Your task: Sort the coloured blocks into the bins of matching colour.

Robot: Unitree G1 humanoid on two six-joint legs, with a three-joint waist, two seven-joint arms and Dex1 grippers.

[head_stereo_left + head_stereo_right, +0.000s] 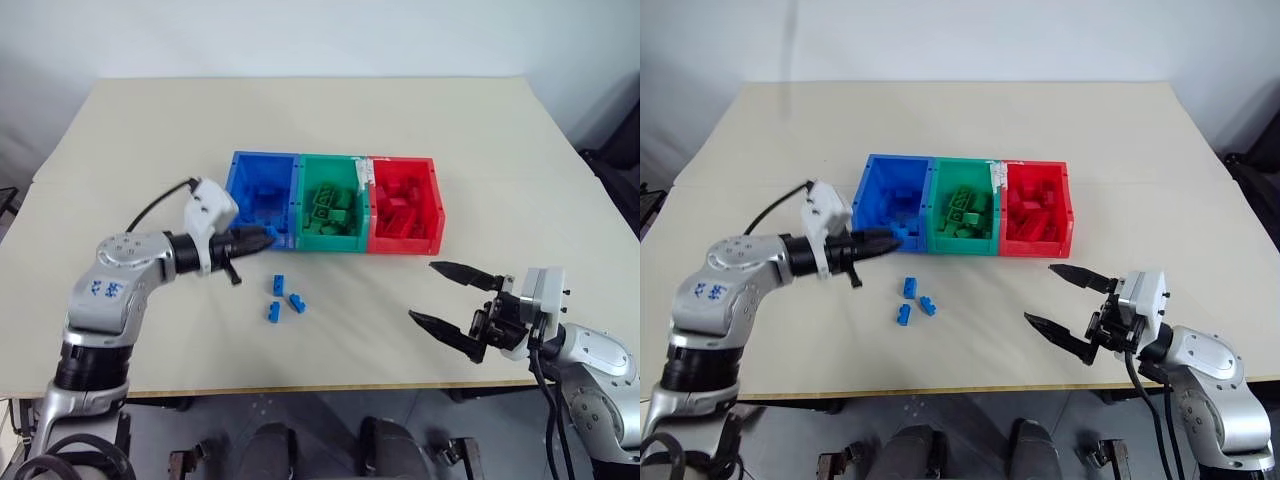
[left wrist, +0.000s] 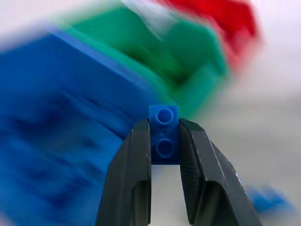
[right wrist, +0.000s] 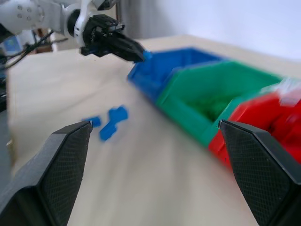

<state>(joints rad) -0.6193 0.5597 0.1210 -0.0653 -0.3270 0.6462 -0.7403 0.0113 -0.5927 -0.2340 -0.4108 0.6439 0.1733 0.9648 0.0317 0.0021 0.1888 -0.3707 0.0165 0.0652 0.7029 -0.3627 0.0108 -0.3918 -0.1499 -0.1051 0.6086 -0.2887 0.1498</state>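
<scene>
Left tool (image 2: 164,141): pinching one small blue brick (image 2: 164,134), studs seen in its wrist view, just beside the blue bin (image 1: 262,205). Right tool (image 1: 452,298): spread wide, empty, near the red bin (image 1: 404,205). Green bin (image 1: 333,205): between them. Loose blue bricks (image 1: 284,298) on the surface (image 1: 480,140): three, below the left tool.
</scene>
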